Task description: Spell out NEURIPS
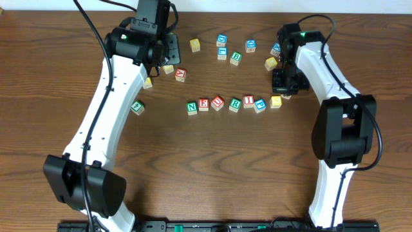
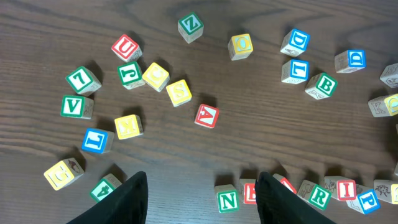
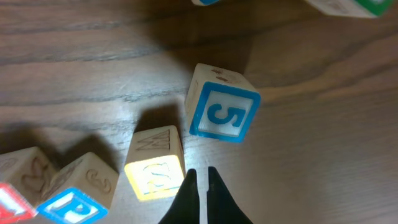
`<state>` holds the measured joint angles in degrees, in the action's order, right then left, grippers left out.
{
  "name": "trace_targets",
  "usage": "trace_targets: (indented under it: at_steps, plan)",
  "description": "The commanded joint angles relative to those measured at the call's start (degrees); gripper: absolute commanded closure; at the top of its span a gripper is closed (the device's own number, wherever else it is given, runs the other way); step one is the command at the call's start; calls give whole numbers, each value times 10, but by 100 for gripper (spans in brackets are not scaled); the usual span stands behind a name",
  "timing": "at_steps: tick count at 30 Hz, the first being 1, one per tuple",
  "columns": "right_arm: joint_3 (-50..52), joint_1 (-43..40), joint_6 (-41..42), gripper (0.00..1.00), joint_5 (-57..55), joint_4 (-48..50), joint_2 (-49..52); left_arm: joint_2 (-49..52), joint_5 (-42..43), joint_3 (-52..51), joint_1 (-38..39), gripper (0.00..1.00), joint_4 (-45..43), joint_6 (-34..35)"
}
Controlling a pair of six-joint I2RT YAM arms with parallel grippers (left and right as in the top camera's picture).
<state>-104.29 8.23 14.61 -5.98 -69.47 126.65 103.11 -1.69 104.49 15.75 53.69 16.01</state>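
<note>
Wooden cubes [image 2: 179, 92] lie scattered beneath the left gripper [image 2: 201, 182], stretched far forward with jaws apart and empty. The NEURIPS row [image 1: 233, 103] sits mid-table. The right gripper [image 3: 201, 172] points down, pinched closed on nothing beside the row's yellow-faced cube [image 3: 155, 179], whose letter is blurred.

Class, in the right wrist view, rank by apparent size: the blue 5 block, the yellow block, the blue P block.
1. blue 5 block
2. yellow block
3. blue P block, partly cut off by the frame, so its rank is unsure.
</note>
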Motion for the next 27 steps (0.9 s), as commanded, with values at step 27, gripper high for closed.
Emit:
trace_targets:
  at_steps: [27]
  plan:
    - [78, -59, 21, 94, -2, 163, 4, -2, -7, -3, -3, 45, 0, -10]
